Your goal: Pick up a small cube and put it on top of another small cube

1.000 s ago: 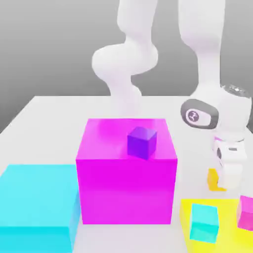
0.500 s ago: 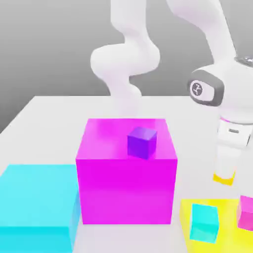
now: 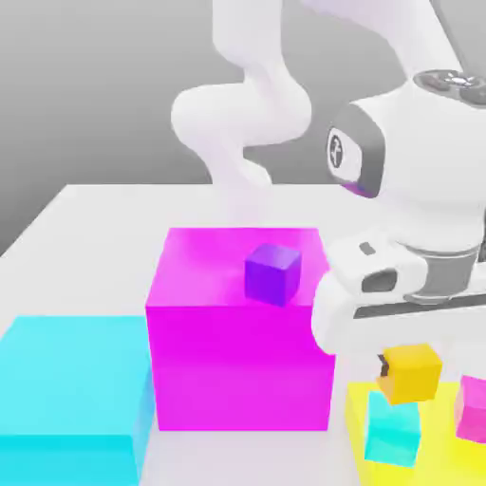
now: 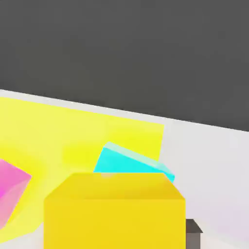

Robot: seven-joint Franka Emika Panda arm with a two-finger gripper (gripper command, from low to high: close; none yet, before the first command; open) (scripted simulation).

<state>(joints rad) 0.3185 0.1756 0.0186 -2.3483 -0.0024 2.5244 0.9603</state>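
The small orange-yellow cube (image 3: 412,371) is held in my gripper above the small cyan cube (image 3: 392,430), at the exterior view's lower right. My gripper (image 3: 406,368) points down and holds the orange-yellow cube between its fingers, with the white hand (image 3: 380,294) above it. In the hand view the orange-yellow cube (image 4: 114,214) is very near, with the cyan cube (image 4: 131,163) just behind it. The cyan cube stands on a flat yellow block (image 3: 356,418).
A small pink cube (image 3: 472,408) shares the yellow block (image 4: 58,131), close beside the cyan cube. A big magenta block (image 3: 237,361) with a small purple cube (image 3: 272,273) on top stands to the exterior view's left. A large cyan block (image 3: 71,394) lies further left.
The arm lifted the orange-yellow cube off the table and carried it forward to above the cyan cube. The hand turned about its upright axis, still pointing down.
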